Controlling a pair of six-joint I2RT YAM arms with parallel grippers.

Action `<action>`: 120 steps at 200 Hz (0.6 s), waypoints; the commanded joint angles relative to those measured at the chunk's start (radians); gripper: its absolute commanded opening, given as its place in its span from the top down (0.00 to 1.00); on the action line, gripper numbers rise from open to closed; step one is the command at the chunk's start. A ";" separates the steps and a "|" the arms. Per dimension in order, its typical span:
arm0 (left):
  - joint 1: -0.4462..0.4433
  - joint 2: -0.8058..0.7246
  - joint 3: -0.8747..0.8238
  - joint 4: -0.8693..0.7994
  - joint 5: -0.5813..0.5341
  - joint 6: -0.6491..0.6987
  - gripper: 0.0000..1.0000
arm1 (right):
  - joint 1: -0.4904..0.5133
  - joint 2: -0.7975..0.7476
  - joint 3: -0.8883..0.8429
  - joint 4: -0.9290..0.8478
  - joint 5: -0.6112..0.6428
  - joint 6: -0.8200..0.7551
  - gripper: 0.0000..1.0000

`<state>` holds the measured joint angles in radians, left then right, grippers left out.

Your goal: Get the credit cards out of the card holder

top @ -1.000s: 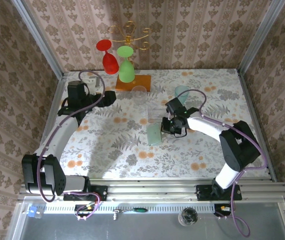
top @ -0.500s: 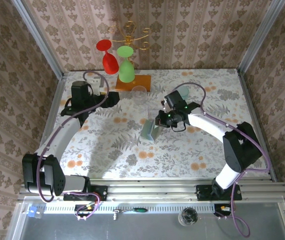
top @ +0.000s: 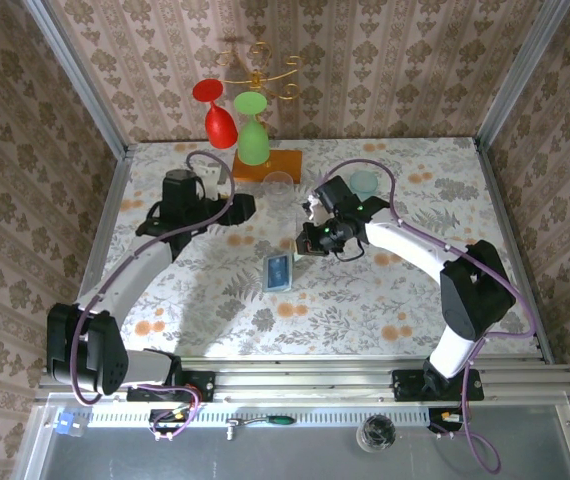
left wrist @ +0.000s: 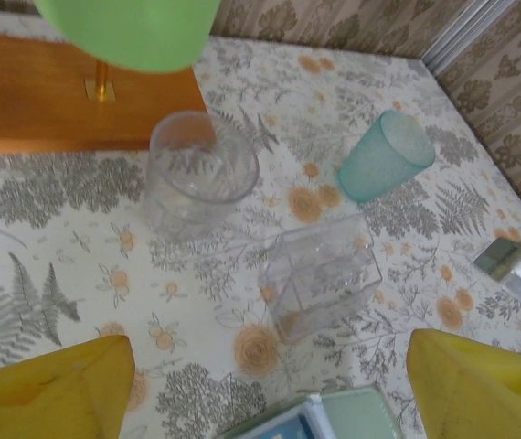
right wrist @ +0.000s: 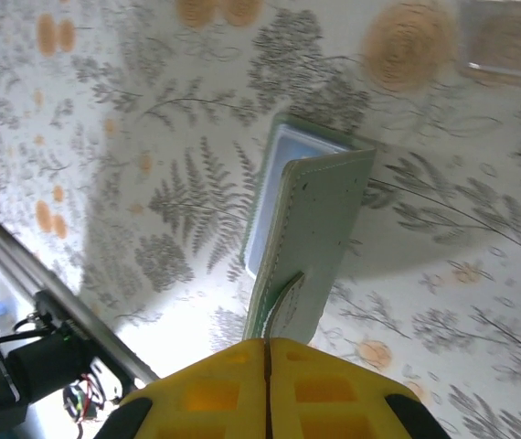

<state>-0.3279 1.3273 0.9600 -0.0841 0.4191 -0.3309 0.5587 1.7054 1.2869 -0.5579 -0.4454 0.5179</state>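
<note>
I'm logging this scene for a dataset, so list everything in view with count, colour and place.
card holder: 1, pale grey-green, mid-table, open, one panel lifted
credit card: 1 seen, blue, in the flat panel
goblets: 2, red goblet and green goblet, upside down on the stand
stand: 1, gold with wooden base, back of table
tumbler: 1, clear, before the stand
box: 1, clear, near the tumbler
cup: 1, teal, back right
screwdriver: 1, green handle, front ledge
left gripper: open, near the tumbler
right gripper: shut on the lifted panel
</note>
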 commanded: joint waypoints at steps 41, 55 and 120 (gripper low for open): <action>-0.083 0.019 -0.123 0.074 -0.029 -0.169 0.30 | -0.066 -0.066 -0.125 -0.157 0.159 -0.053 1.00; -0.113 0.042 -0.135 0.082 -0.029 -0.193 0.35 | -0.071 -0.054 -0.140 -0.178 0.198 -0.068 1.00; -0.230 0.160 -0.181 0.112 -0.008 -0.298 0.68 | -0.101 0.001 -0.210 -0.134 0.316 -0.052 1.00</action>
<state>-0.5354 1.4490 0.8040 -0.0044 0.3958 -0.5678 0.4690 1.6722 1.1027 -0.7013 -0.1860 0.4706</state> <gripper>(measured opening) 0.356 0.064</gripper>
